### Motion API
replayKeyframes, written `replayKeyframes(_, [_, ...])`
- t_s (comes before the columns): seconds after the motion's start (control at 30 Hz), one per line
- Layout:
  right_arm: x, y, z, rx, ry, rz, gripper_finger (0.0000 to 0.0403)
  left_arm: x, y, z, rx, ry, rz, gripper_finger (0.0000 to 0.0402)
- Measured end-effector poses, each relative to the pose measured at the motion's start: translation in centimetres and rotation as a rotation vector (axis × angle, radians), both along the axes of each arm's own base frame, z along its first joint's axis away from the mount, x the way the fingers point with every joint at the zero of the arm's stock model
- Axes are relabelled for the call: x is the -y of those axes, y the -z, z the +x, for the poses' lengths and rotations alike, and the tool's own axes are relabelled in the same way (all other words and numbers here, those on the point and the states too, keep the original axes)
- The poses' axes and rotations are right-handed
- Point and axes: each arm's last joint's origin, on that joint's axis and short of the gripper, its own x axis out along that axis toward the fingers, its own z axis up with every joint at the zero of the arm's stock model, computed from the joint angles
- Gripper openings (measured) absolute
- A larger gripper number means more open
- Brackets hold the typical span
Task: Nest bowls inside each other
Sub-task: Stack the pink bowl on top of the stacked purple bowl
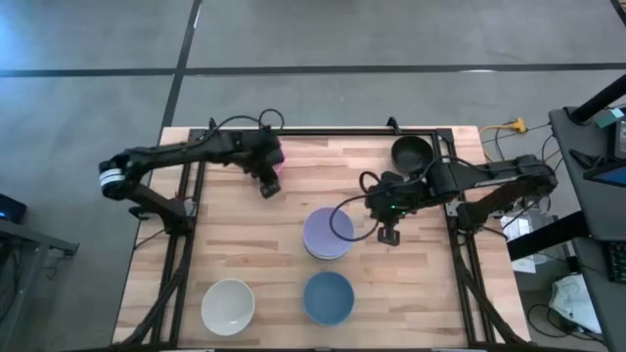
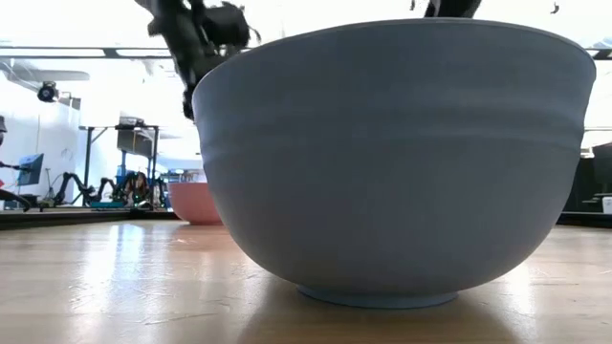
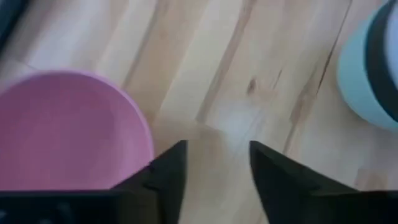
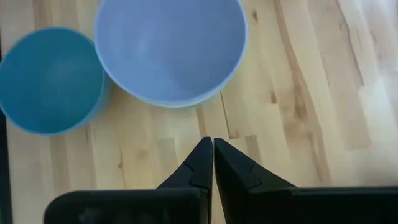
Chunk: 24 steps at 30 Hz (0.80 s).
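My left gripper (image 1: pixel 269 186) (image 3: pixel 217 146) is open and hovers over the table just beside the pink bowl (image 3: pixel 68 130) (image 2: pixel 196 203), which my arm mostly hides in the high view. My right gripper (image 1: pixel 388 236) (image 4: pixel 213 142) is shut and hangs above bare wood, right of the lavender bowl (image 1: pixel 328 233) (image 4: pixel 168 43). That bowl sits on top of a stack whose mint outer wall (image 3: pixel 357 74) shows in the left wrist view. The blue bowl (image 1: pixel 328 298) (image 4: pixel 50 78) (image 2: pixel 402 162) stands alone near the table's near edge, with a white bowl (image 1: pixel 228 305) to its left. A black bowl (image 1: pixel 412 152) sits at the far right.
The wooden table (image 1: pixel 245 244) has dark frame rails along its left and right sides. Bare wood lies between the pink bowl and the stack, and around my right gripper. A cable loop (image 1: pixel 342 220) hangs beside the stack.
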Motion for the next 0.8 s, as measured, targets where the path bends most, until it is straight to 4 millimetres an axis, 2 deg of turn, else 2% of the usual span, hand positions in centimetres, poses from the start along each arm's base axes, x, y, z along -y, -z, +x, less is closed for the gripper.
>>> replayKeyframes(0.1, [0.2,1.0,-0.9,0.016,0.001,0.003,0.0009,-1.4,1.8,0.7,-0.055,-0.021,-0.07,0.0203])
replayKeyframes(0.17, [0.3,1.5,-1.5,0.018,0.0,0.003,0.0009,-2.2,2.9,1.2,-0.089,-0.037,-0.085,0.0219])
replayKeyframes(0.33, [0.5,1.9,-2.9,0.029,0.0,0.005,0.0009,-3.6,6.3,2.0,-0.203,-0.07,-0.128,0.0215])
replayKeyframes(0.43, [0.6,1.7,-3.6,0.045,-0.011,0.002,0.0009,-3.9,7.6,2.3,-0.247,-0.07,-0.148,0.0174])
replayKeyframes(0.63, [0.9,1.5,-4.7,0.067,-0.029,-0.013,0.0009,-3.6,8.1,2.2,-0.291,-0.062,-0.187,0.002])
replayKeyframes(0.8, [1.0,1.8,-5.3,0.067,-0.034,-0.03,0.0009,-3.4,6.6,1.7,-0.253,-0.082,-0.169,0.001])
